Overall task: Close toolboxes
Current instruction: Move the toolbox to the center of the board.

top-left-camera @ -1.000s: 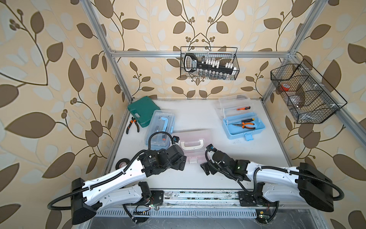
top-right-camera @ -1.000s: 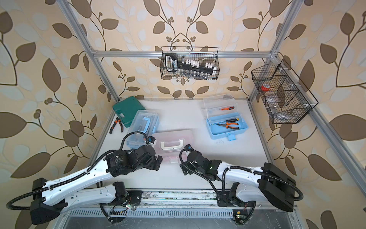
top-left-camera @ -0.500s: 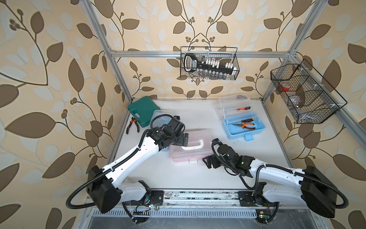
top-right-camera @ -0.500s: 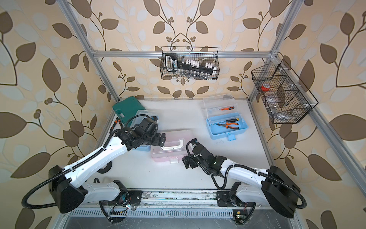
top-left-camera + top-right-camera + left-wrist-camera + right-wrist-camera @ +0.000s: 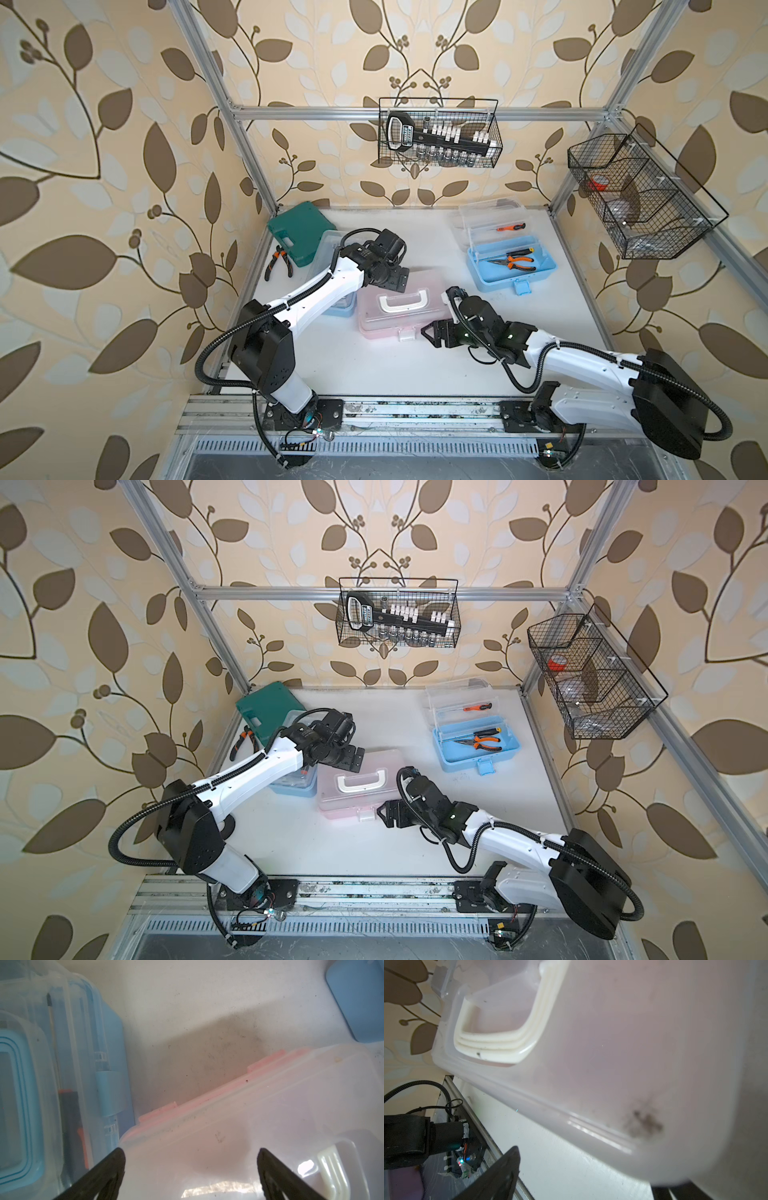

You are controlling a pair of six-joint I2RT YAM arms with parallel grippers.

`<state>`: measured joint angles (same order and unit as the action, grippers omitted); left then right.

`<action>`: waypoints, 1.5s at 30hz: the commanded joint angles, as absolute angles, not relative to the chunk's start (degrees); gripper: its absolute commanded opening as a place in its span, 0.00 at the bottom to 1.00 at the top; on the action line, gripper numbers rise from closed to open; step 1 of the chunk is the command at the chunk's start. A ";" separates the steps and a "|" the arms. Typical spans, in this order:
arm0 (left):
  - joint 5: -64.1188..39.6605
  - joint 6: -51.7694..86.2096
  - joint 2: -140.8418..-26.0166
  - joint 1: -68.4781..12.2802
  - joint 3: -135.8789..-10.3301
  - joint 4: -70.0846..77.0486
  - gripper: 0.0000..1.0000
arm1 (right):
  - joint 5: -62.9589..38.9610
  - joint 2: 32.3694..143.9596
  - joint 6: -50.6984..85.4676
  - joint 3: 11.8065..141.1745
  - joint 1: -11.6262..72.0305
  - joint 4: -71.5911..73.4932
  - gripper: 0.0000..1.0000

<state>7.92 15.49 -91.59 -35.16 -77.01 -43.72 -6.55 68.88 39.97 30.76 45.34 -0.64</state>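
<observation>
the pink toolbox (image 5: 419, 320) sits mid-table with its clear lid down and its white handle (image 5: 401, 300) lying flat on top; whether its front latch (image 5: 405, 333) is snapped i cannot tell. the left gripper (image 5: 397, 279) hangs over the box's rear left corner, fingers (image 5: 112, 1165) spread wide and holding nothing, the lid showing between them in the left wrist view. the right gripper (image 5: 432, 332) is low at the box's front right corner, just beside the latch; in the right wrist view its fingers (image 5: 504, 1172) stand well apart with the corner of the lid between them, and i cannot tell whether they touch it. a light-blue toolbox (image 5: 327, 249) lies just left of the pink one, lid down, mostly hidden under the left arm. the second light-blue toolbox (image 5: 540, 270) is at the back right, well apart from both grippers, lid (image 5: 478, 216) swung open behind it, with needle-nose pliers (image 5: 513, 262) in the base and an orange-handled screwdriver (image 5: 509, 227) on the open lid. a dark green case (image 5: 297, 232) and loose pliers (image 5: 279, 266) lie at the back left of the white table (image 5: 374, 374).
</observation>
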 commanded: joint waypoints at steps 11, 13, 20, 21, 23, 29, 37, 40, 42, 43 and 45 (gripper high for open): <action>2.84 16.55 -95.29 -35.13 -77.28 -43.97 0.99 | -12.25 78.53 36.48 42.56 33.17 3.34 0.84; 2.65 16.86 -95.45 -35.44 -77.10 -43.95 0.99 | -12.95 80.47 35.43 44.47 31.74 3.09 0.83; 0.54 18.14 -95.80 -37.20 -75.94 -42.91 0.99 | -15.44 87.76 31.40 53.39 26.96 0.83 0.81; 0.28 18.32 -95.89 -37.48 -75.85 -42.81 0.99 | -15.85 88.79 30.82 54.80 26.52 0.43 0.81; 0.00 18.53 -95.98 -37.87 -75.93 -42.80 0.99 | -16.08 90.73 29.69 57.41 26.08 -1.12 0.81; 0.36 17.95 -95.99 -37.93 -76.23 -43.33 0.99 | -15.16 90.63 28.48 57.60 26.00 -3.94 0.88; 2.16 15.69 -96.80 -37.60 -79.22 -45.11 0.99 | -15.24 84.84 31.38 50.50 25.96 -1.67 0.99; 3.54 14.74 -96.07 -36.90 -81.38 -46.52 0.99 | -15.66 84.63 32.80 50.00 25.97 0.37 0.99; 3.99 14.25 -95.10 -35.93 -82.20 -46.92 0.99 | -15.93 85.21 33.46 50.81 25.96 1.22 0.99; 4.12 14.05 -94.68 -35.47 -82.55 -46.93 0.99 | -16.16 85.56 33.72 51.12 26.00 1.61 0.99; 4.05 13.55 -94.11 -33.78 -83.03 -46.63 0.99 | -16.71 86.80 34.23 52.17 25.99 2.16 0.99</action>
<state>5.41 14.83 -95.37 -35.51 -80.64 -43.94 -15.31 85.54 32.60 51.00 25.80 -0.14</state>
